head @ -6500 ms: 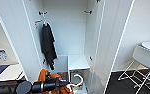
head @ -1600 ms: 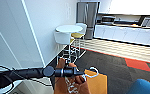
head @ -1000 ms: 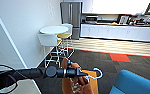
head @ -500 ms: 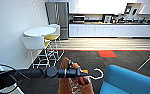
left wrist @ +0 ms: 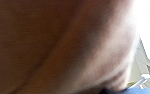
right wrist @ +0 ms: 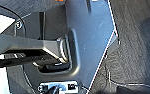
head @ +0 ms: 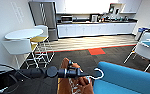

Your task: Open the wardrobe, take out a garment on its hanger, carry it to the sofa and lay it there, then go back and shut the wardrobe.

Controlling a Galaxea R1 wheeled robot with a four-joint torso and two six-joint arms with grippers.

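My left arm reaches in from the left of the head view, and its gripper [head: 84,74] is shut on the hanger [head: 98,74], whose white curved hook sticks out to the right. The garment [head: 73,83], burnt orange with white lettering, hangs below the gripper and close in front of me. Orange cloth of the garment [left wrist: 56,45] spreads across the left wrist view, with a bit of the white hanger [left wrist: 143,80] at its edge. The turquoise-blue sofa [head: 127,80] lies just right of the hook, at the lower right.
A round white table [head: 23,33] with white and yellow chairs [head: 38,42] stands at the left. White chairs [head: 147,53] stand at the right, beyond the sofa. Dark carpet with a red patch [head: 96,51] leads to a kitchen counter [head: 96,27] and a steel fridge [head: 44,18].
The whole head picture has swung from the open wardrobe towards the kitchen, so the camera has turned. The sofa now takes up more of the lower right. The garment stays in the left gripper.
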